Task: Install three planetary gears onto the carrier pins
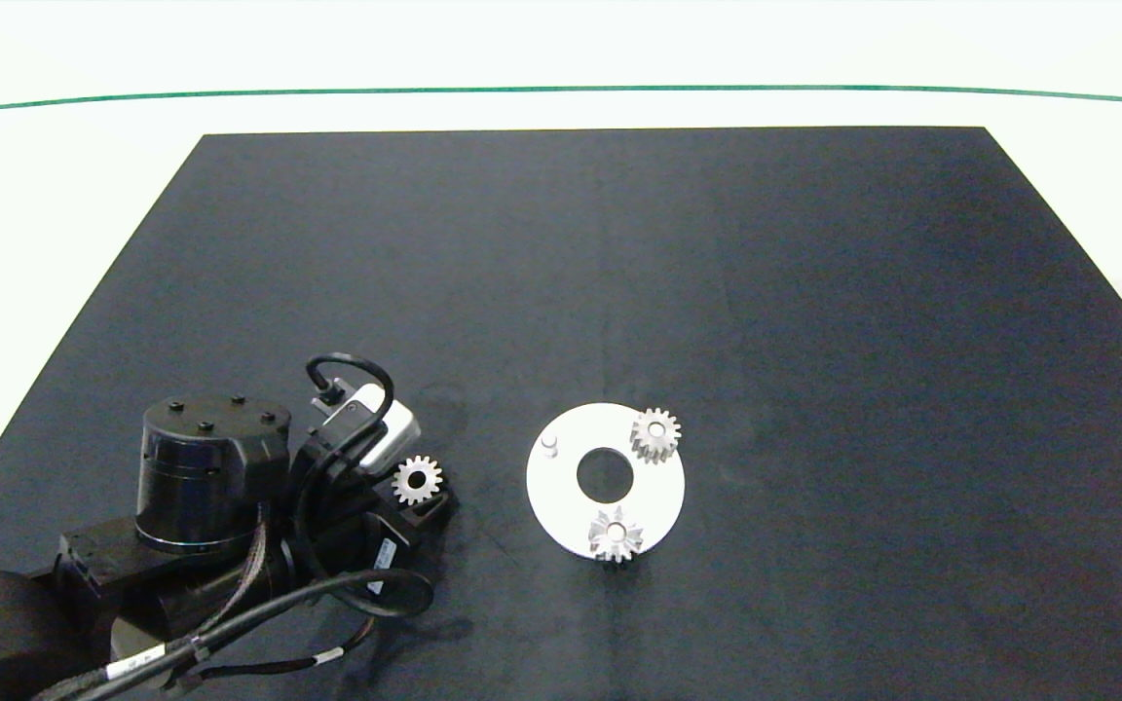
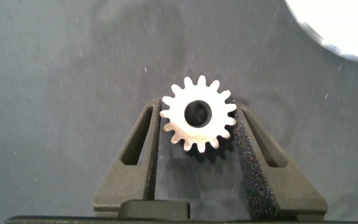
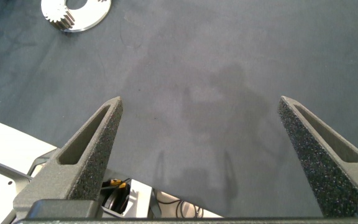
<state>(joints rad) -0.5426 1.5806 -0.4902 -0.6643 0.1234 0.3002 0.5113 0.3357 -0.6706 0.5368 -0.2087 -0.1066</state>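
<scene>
A silvery planetary gear (image 1: 417,479) (image 2: 197,121) sits flat between the fingers of my left gripper (image 1: 422,498) (image 2: 196,112), which is shut on it just above the black mat, left of the carrier. The white carrier disc (image 1: 561,492) (image 2: 347,31) (image 3: 95,7) lies near the mat's middle front. Two gears sit on carrier pins: one at the far right (image 1: 655,434), one at the near side (image 1: 616,534) (image 3: 61,17). A third pin (image 1: 549,445) stands bare on the disc's left. My right gripper (image 3: 201,124) is open over bare mat, outside the head view.
The black mat (image 1: 814,341) covers most of the white table (image 1: 64,195). A green line (image 1: 561,90) runs along the far side. The left arm and its cables (image 1: 201,545) fill the mat's front left corner.
</scene>
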